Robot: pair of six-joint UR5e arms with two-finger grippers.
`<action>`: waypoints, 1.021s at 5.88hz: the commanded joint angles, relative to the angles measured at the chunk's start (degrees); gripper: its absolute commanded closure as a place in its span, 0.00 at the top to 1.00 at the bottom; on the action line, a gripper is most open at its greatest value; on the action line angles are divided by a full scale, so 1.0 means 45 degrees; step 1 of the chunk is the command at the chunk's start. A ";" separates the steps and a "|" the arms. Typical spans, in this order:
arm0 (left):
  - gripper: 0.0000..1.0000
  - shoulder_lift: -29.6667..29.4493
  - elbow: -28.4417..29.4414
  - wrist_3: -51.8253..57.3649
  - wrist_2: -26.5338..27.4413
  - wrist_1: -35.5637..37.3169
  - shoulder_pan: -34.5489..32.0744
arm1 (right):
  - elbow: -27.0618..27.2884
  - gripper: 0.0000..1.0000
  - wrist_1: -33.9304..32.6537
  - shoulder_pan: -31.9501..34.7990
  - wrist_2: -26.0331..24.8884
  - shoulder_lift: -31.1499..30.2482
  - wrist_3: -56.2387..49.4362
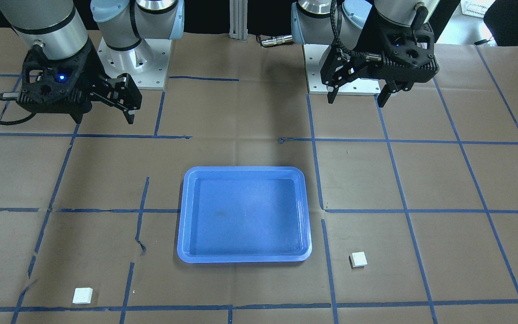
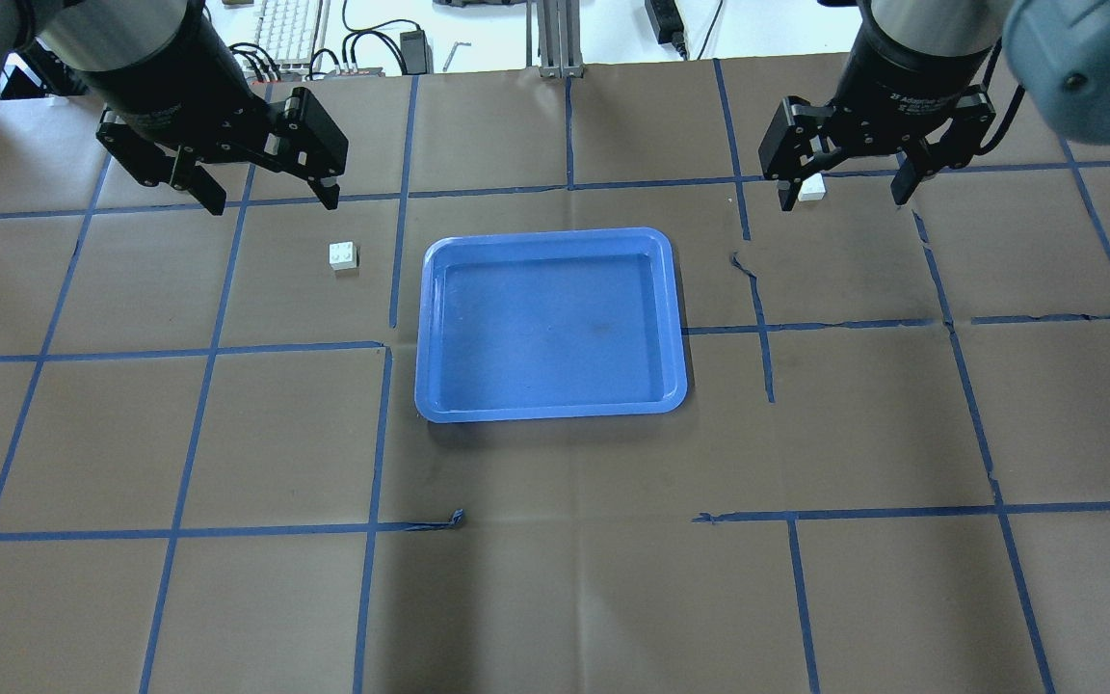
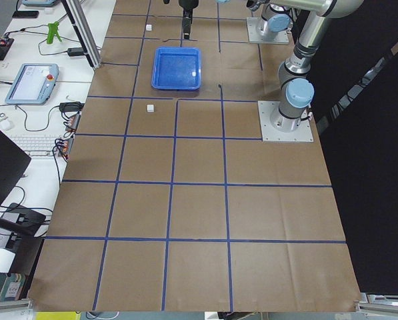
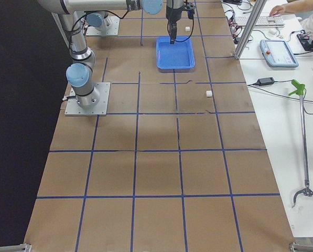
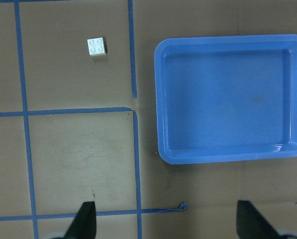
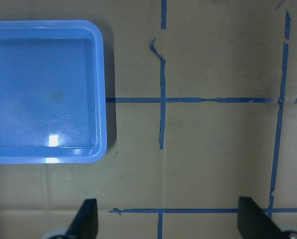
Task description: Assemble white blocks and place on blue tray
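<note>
Both the left gripper (image 2: pixel 271 198) and right gripper (image 2: pixel 844 198) hang spread and empty, while the left white block (image 2: pixel 343 255), near the far-left corner of the blue tray (image 2: pixel 550 236), and the right white block (image 2: pixel 812 189), far right, look light, rigid and probably slippery, best pinched across opposite flat sides.

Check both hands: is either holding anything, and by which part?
Nothing is held. The left hand and right hand are both open and empty. One white block and the other block lie loose on either side of the blue tray.
</note>
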 commanded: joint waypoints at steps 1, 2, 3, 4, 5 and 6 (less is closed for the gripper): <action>1.00 0.0039 0.0000 0.0012 0.0007 -0.0081 0.0018 | 0.0000 1.00 0.0000 -0.0019 0.0000 0.0008 -0.0020; 1.00 0.0078 0.0000 0.0012 0.0045 -0.0140 -0.0002 | -0.0039 1.00 -0.0020 -0.0019 0.0000 0.0008 -0.0001; 1.00 0.0136 0.0000 0.0012 0.0046 -0.0179 0.0018 | -0.0097 1.00 -0.0020 -0.0019 0.0000 0.0046 -0.0001; 1.00 0.0175 0.0000 0.0012 0.0200 -0.0218 0.0018 | -0.0156 1.00 0.0000 -0.0039 0.0020 0.0124 -0.0175; 1.00 0.0176 -0.0019 0.0109 0.0221 -0.0238 0.0018 | -0.0176 1.00 -0.0039 -0.0039 0.0020 0.0144 -0.0756; 1.00 0.0118 -0.0039 0.0187 0.0570 -0.0122 0.0056 | -0.0176 1.00 -0.0310 -0.0039 0.0039 0.0164 -0.2483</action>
